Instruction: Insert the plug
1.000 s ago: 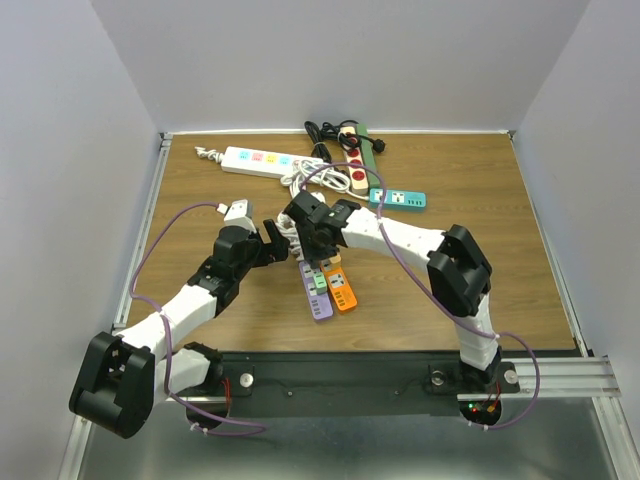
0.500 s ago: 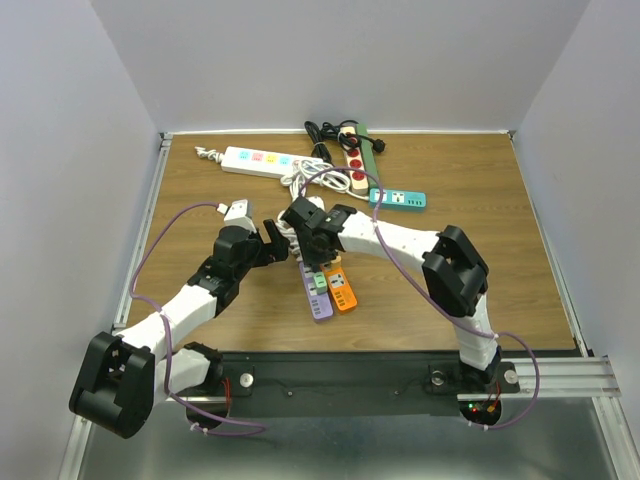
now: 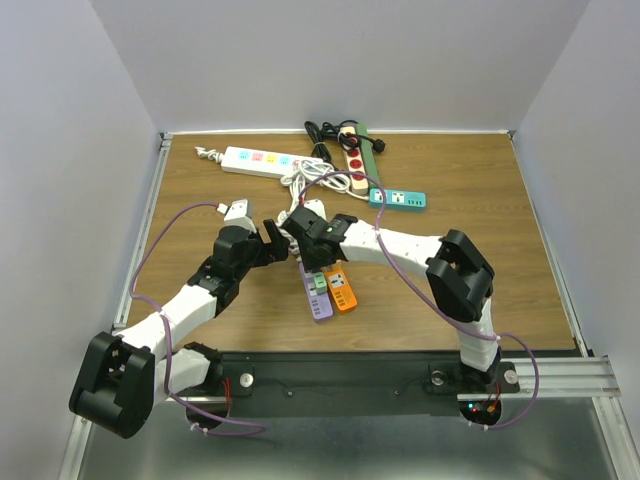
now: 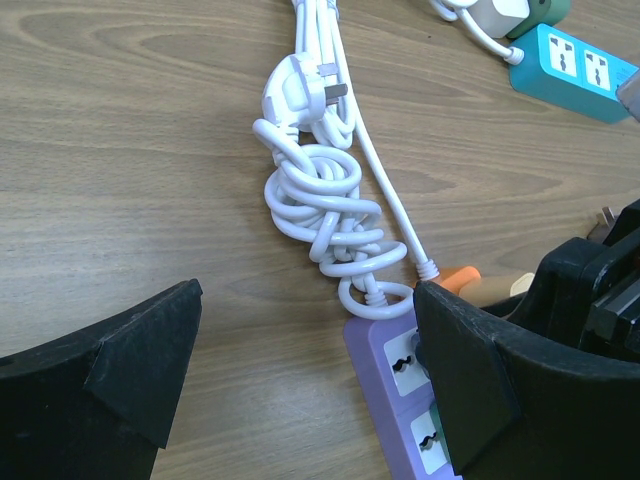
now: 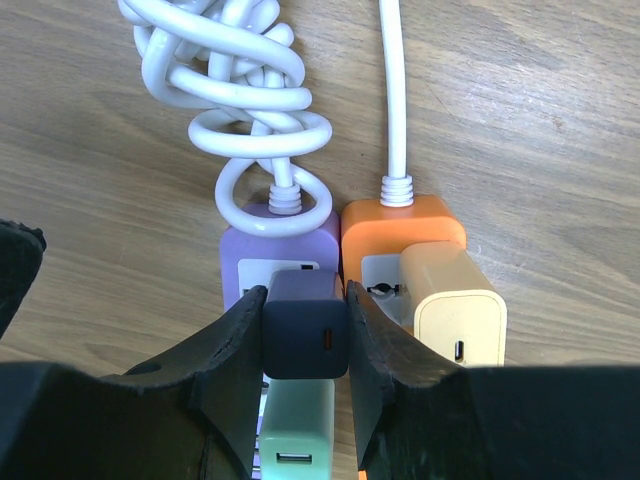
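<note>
plug (image 5: pixel 305 338): small dark navy block, squarish w/ rounded edges; tiny orange-red slot on the face toward the cam.
plug grip: pinched betw the two fingers of right gripper (image 5: pixel 305 310), one finger on each side.
plug pose: upright over the purple strip (image 5: pixel 277 240), on the socket nearest its cord end; can't tell if fully seated.
purple strip look: lilac body, white socket faces, rounded end.
purple strip pos: flat on the wood, mid-table in top view (image 3: pixel 317 296), touching orange strip (image 5: pixel 400 225) side by side.
purple strip cord (image 5: pixel 245 90): white, leaves the far end, bunched in a tangled knot of loops right by the strip.
</note>
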Controlling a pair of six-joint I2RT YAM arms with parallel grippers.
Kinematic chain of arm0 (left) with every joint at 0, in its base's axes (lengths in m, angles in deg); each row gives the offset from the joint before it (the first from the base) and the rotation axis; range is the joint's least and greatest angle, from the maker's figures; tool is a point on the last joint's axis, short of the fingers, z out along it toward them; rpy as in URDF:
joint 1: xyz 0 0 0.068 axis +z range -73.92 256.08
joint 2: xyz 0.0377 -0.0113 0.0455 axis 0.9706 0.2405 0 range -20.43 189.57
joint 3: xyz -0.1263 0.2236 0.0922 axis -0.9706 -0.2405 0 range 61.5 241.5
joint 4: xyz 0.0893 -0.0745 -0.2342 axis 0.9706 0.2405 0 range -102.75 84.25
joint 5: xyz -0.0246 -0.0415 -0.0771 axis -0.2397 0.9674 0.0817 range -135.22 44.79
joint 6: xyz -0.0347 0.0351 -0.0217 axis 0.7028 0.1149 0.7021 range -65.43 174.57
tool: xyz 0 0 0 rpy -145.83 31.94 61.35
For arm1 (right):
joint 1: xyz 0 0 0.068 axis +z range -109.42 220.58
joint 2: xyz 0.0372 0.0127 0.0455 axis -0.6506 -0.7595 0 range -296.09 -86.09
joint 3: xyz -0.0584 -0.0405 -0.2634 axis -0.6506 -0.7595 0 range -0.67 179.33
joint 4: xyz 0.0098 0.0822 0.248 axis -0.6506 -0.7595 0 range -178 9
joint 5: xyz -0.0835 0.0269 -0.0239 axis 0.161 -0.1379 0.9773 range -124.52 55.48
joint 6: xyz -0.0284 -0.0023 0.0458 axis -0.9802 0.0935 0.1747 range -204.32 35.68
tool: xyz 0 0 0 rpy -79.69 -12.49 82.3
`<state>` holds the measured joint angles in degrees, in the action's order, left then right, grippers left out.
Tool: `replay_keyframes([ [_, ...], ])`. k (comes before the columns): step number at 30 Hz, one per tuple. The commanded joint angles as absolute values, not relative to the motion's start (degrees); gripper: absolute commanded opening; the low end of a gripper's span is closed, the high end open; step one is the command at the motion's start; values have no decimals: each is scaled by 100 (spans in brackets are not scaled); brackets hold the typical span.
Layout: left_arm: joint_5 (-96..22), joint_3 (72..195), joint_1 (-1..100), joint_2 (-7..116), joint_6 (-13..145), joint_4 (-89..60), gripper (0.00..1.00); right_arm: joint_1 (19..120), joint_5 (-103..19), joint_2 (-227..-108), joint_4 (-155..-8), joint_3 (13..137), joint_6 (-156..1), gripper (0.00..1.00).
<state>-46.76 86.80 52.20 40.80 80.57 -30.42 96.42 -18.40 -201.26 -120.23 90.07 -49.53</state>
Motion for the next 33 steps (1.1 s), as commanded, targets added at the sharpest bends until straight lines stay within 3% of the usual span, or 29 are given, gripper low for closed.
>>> replay_keyframes([
  [1,-4680,8734,5270,3986,7971,-3226,99,9745,-1957,-20325,-12416,8565,-4942,1],
  [33,-4688,8778,5270,4074,7962,-3226,99,9894,-2740,-20465,-12275,7738,-5154,0],
])
